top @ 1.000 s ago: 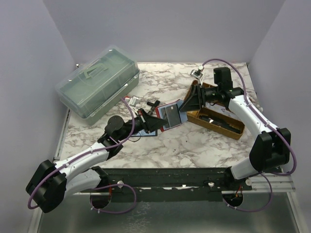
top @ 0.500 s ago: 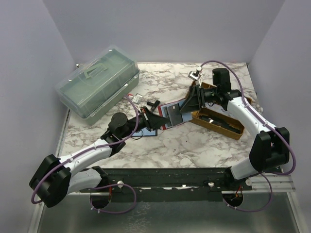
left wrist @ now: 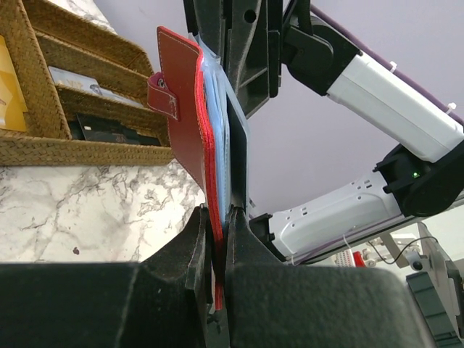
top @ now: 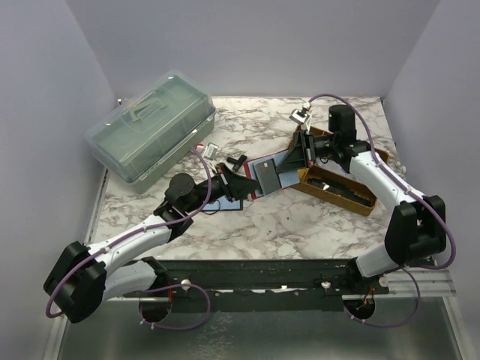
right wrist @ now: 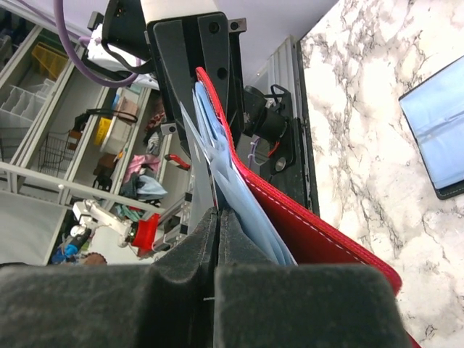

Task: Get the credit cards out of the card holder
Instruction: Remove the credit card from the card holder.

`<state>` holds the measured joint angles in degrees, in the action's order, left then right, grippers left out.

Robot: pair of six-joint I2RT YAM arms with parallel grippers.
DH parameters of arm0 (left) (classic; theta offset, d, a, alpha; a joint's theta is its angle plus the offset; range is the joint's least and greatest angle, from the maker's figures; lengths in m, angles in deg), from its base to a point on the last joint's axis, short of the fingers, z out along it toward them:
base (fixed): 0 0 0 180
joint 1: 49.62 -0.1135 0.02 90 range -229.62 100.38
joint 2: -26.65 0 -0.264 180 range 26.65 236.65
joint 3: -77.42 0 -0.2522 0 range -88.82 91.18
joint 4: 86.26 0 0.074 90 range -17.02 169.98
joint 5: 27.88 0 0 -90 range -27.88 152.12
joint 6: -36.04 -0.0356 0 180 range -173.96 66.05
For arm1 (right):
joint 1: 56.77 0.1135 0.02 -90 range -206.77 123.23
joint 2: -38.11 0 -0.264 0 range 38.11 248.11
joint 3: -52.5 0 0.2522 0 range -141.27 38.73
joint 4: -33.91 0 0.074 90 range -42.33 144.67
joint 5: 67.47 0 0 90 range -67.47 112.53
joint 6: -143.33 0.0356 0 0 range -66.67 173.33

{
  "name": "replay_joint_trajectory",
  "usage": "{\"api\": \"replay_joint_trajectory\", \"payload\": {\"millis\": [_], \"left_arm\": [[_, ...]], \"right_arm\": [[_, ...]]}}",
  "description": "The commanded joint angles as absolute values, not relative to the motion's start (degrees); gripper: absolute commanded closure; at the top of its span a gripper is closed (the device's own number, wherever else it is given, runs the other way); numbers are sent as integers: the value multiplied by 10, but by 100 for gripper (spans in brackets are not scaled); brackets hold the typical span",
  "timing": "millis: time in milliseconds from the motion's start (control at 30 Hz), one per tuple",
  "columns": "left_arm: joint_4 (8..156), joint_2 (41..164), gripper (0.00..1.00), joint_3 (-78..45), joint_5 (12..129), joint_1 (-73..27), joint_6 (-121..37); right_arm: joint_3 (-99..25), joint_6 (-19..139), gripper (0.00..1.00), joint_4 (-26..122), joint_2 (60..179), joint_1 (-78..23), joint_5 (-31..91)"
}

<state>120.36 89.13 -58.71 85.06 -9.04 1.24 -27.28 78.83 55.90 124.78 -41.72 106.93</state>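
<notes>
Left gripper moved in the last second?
Yes. The left gripper shifted slightly away from the arm bases and to the right, toward the wicker tray.

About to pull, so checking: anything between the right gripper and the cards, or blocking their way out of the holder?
Nothing visible. The right gripper is shut directly on the edge of the grey card; the red holder flap lies beside it, not between. The left gripper clamps the holder's other end; whether it pinches the cards too is unclear.
</notes>
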Motion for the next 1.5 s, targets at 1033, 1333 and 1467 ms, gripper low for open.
{"api": "replay_joint_trajectory", "payload": {"millis": [1033,1333,1467], "left_arm": [[1231,839,100,-622,820,-100,36],[1255,855,100,-618,818,-100,44],[1269,862,100,-618,817,-100,48]], "right_arm": [[-206,886,82,416,1223,-461,1097],[-176,970,65,325,1226,-461,1104],[-175,959,60,341,1227,-460,1091]]}}
